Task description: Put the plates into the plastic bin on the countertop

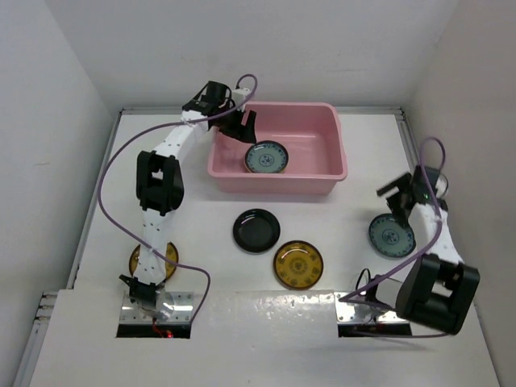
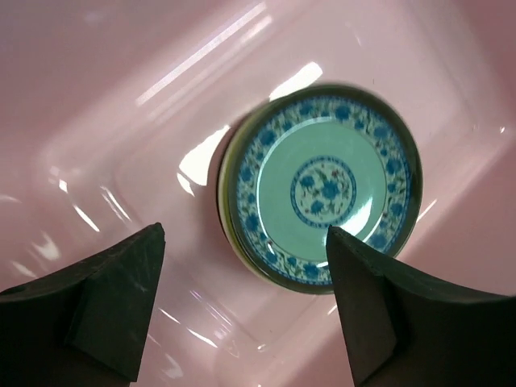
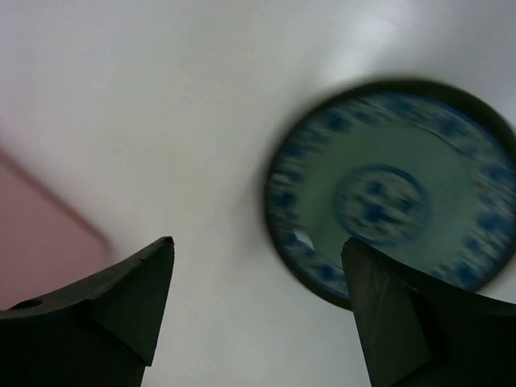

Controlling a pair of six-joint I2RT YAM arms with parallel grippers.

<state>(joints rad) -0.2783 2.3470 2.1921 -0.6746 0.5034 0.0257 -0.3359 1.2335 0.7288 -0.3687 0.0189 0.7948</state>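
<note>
The pink plastic bin (image 1: 322,121) stands at the back of the white countertop (image 1: 355,266). A teal-blue plate (image 1: 266,157) lies inside it on top of another plate; it also shows in the left wrist view (image 2: 322,189). My left gripper (image 1: 243,125) hangs open and empty over the bin's left part (image 2: 242,266). A second teal-blue plate (image 1: 392,235) lies on the counter at the right (image 3: 395,193). My right gripper (image 1: 397,196) is open above and just behind it (image 3: 254,274). A black plate (image 1: 256,230) and an amber plate (image 1: 298,264) lie mid-counter. Another amber plate (image 1: 153,260) sits under the left arm.
White walls close in the counter on three sides. Purple cables loop from both arms. The arm bases sit on metal plates (image 1: 181,305) at the near edge.
</note>
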